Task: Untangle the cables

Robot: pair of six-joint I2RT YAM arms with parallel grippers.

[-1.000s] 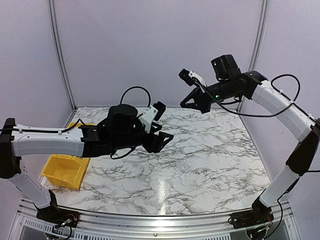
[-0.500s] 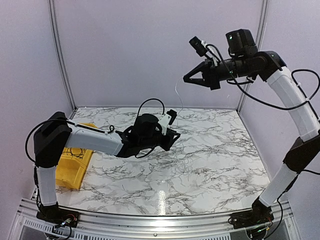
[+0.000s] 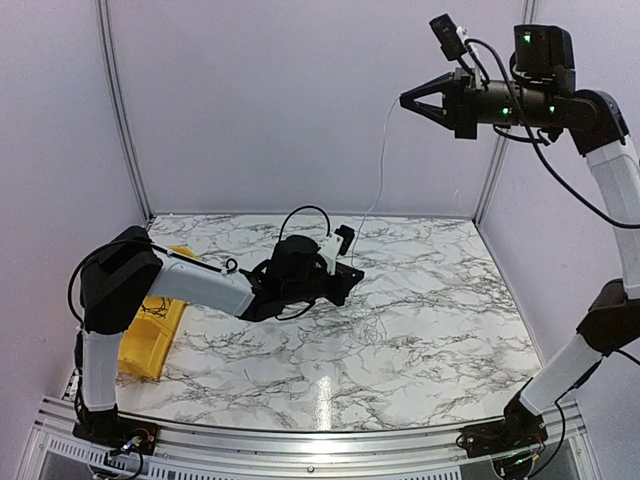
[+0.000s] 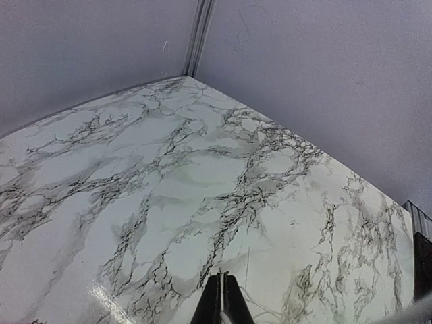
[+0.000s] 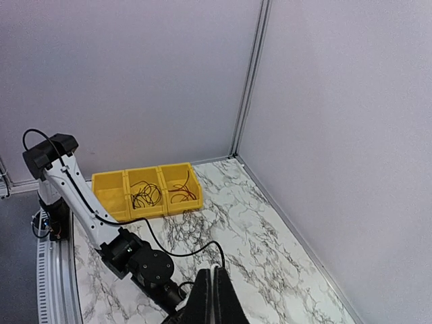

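Observation:
My right gripper [image 3: 403, 100] is raised high at the back right, shut on a thin whitish cable [image 3: 381, 165]. That cable hangs down to the marble table. There, low over the middle, my left gripper [image 3: 352, 275] is shut, with a whitish sliver showing between its fingers. In the left wrist view the left gripper [image 4: 225, 277] has its fingers pressed together, and thin pale strands [image 4: 266, 312] trail off to its right. A faint loose tangle of cables [image 3: 372, 322] lies on the table in front of it. The right wrist view has the right gripper [image 5: 214, 270] shut with a white bit at its tips.
A yellow bin [image 3: 130, 345] sits at the table's left edge. From the right wrist its compartments [image 5: 111, 182] hold a black cable coil [image 5: 144, 196] and a reddish cable [image 5: 183, 194]. Grey walls close in the back and both sides.
My right gripper has risen up and to the right, drawing the whitish cable upward. My left arm has swung in and dropped toward the table's middle, and its jaws have closed.

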